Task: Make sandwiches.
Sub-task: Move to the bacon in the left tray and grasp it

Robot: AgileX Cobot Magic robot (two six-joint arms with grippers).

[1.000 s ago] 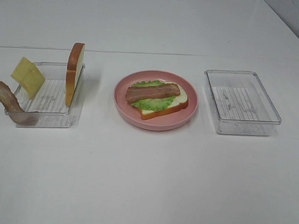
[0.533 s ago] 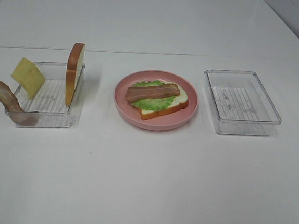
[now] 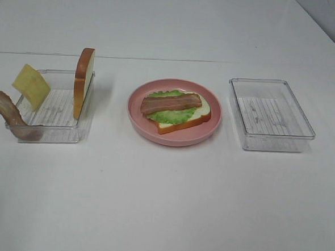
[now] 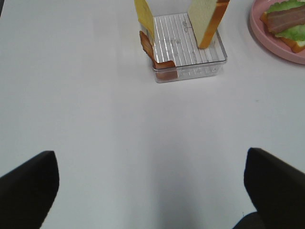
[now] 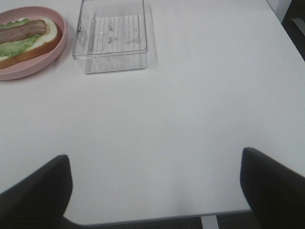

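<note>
Only the left gripper has moved since the earlier frames. Nearest, the left gripper (image 4: 152,191) hangs over the bare white surface (image 3: 162,205), its fingers (image 4: 28,183) spread wide and holding nothing. The right gripper (image 5: 155,191) is just as open and empty.

Farther back, one pink plate (image 3: 172,138) holds the unfinished sandwich (image 3: 177,110): one bread slice (image 3: 205,111) lying flat, one lettuce leaf (image 3: 168,116), and one bacon strip (image 3: 170,103). The strip's long axis runs left to right, its right end slightly farther back.

Two clear trays flank the plate. The left tray (image 3: 56,134) holds a second bread slice (image 3: 83,81) standing on edge, one cheese square (image 3: 30,86) leaning, and a second bacon strip (image 3: 9,114) draped over its corner. The right tray (image 3: 271,144) holds nothing.
</note>
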